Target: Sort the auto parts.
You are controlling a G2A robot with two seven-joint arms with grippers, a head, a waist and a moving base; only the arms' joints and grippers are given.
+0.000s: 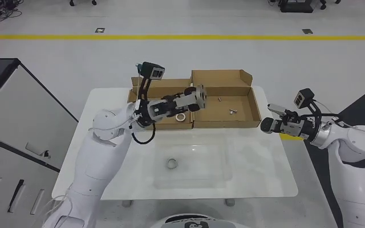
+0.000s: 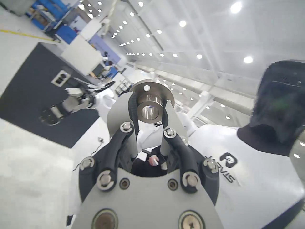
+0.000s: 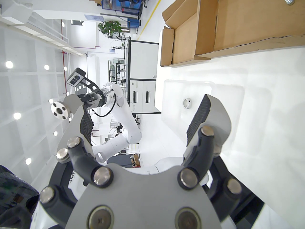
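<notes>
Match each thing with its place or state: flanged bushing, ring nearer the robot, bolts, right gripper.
Column one:
1. flanged bushing
2. ring nearer the robot
3. bolts
4. right gripper

Column two:
A. in the clear tray
B. open and empty
C. held in the left gripper
D. in the right cardboard box

Pairs: 1-C, 2-A, 3-D, 4-B

light: bright, even | source: ceiling lamps [image 2: 236,7] | shadows: faint on table [image 1: 262,162]
</notes>
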